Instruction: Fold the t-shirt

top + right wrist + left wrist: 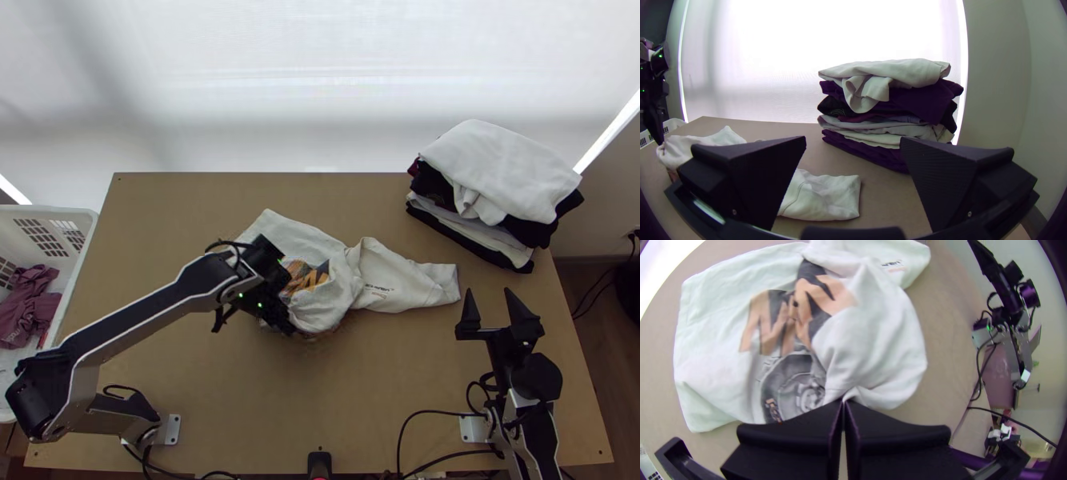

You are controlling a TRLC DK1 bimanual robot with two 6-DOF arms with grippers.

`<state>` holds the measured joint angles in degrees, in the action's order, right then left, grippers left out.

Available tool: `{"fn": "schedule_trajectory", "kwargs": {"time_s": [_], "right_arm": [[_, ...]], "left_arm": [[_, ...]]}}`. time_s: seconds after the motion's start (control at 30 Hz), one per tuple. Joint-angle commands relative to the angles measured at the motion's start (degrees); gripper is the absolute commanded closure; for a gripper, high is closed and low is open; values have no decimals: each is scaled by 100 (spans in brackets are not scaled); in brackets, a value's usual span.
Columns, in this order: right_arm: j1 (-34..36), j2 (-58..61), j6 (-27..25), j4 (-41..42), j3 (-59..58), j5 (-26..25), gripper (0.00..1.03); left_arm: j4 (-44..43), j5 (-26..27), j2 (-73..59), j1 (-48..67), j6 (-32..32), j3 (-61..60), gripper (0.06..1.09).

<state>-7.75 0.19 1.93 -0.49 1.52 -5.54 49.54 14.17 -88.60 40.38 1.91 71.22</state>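
The t-shirt lies half bunched mid-bench. The left gripper has jaws closed on its seven-o'clock edge; the right gripper, near three o'clock, has open jaws. Probably straightening is in hand; spreading should follow.

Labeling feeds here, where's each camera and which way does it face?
Top view: high over the table's near edge, steeply down; shows left arm, right arm.
Left wrist view: above the t-shirt, facing down; shows left gripper, right arm.
Right wrist view: low, facing across the table at clothes stack; shows right gripper, left gripper.
Both wrist views share the t-shirt.
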Motion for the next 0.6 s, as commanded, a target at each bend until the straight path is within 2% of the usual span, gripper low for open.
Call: {"fn": "schedule_trajectory", "kwargs": {"time_s": [0.0, 0.33, 0.57], "right_arm": [[19, -27, 97, 67, -108, 9, 4], [19, -27, 97, 67, -108, 9, 4], [19, -27, 97, 67, -108, 9, 4]], "left_arm": [[-225, 33, -140, -452, -262, -205, 105], [-656, 147, -509, -1146, -174, -3, 105], [-1342, 156, -887, -1542, 459, -12, 105]]}}
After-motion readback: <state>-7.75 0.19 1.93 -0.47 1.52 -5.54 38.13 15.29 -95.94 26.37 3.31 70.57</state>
